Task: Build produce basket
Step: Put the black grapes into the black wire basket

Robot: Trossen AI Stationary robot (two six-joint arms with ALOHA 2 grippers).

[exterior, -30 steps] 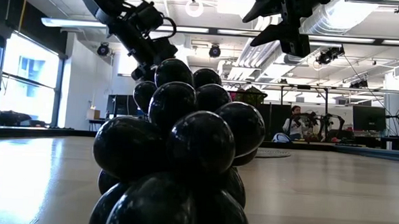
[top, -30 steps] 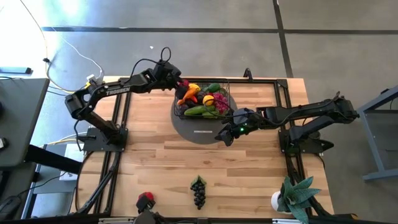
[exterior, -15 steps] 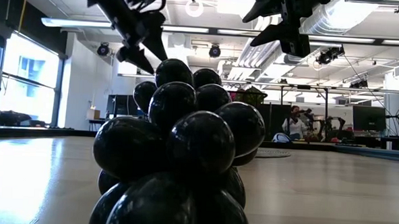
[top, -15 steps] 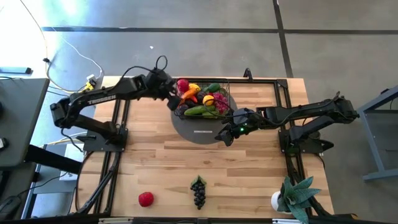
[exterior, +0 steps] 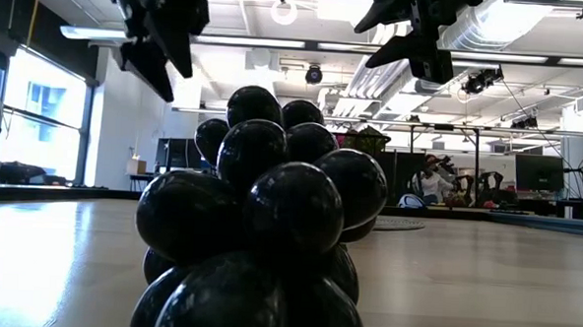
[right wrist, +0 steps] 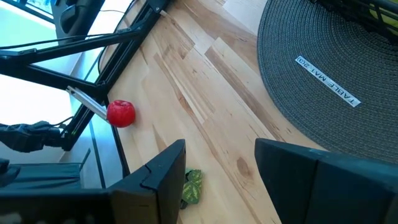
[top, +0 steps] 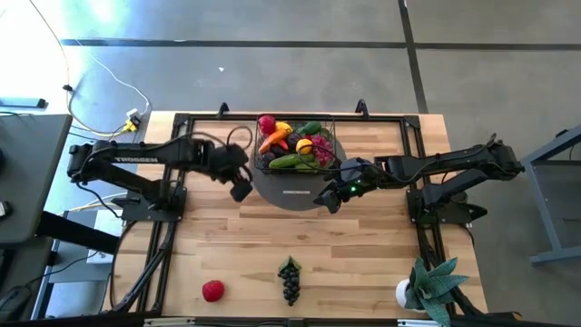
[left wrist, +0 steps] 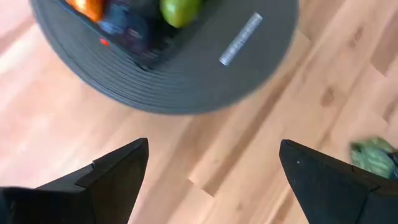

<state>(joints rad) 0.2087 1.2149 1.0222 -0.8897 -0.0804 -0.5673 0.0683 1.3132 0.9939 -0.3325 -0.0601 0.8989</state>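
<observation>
So the basket sits on the grey round mat at the far middle of the table, already loaded with most of the produce: a red piece, orange peppers, a lemon, something green and long, purple grapes. It makes sense that it's parked on the mat, since that puts it between both arms. The left gripper hangs just off the mat's edge on its own side of the basket, fingers spread wide with nothing between them; in its wrist view you can see bare wood through the gap and the mat rim just ahead. My guess is it's free to go fetch another piece. The right gripper hovers over the mat's near edge on the other side, jaws partly apart and empty, looking like it's just waiting out of the way. Two pieces are left well away from both grippers, near the front edge: a red tomato and the dark grape bunch, which fills the low view. The potted plant sits at the front corner on the right arm's side.
</observation>
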